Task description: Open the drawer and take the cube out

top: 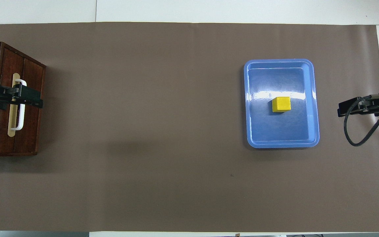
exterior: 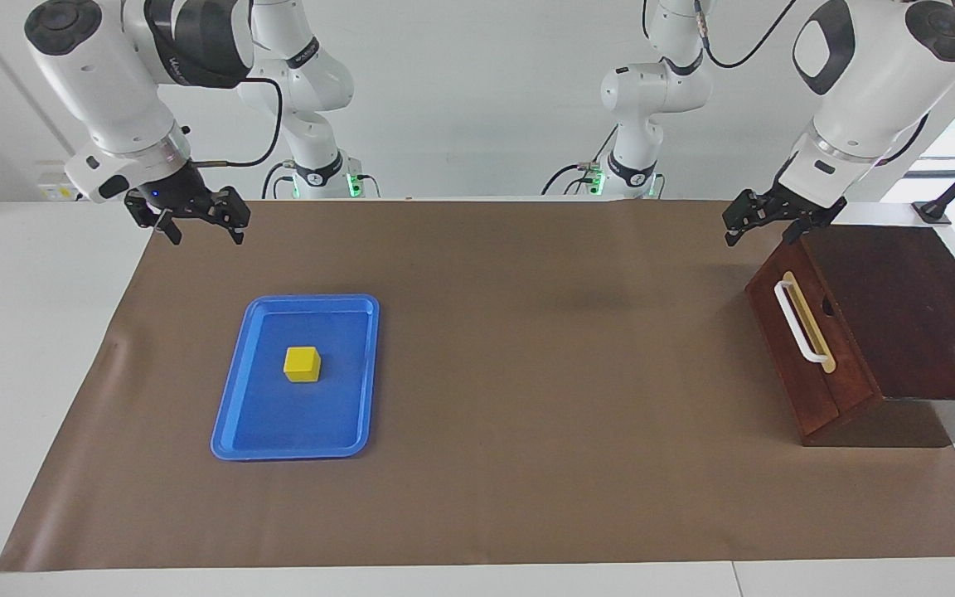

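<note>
Right gripper hangs in the air, jaws apart and empty, over the brown mat at the right arm's end of the table, clear of the blue tray. The cube sits in that tray, about at its middle. The drawer stands well apart from the tray, at the left arm's end, pushed in, its white handle untouched. Left gripper hangs above the middle of the drawer unit's front, jaws apart and empty.
</note>
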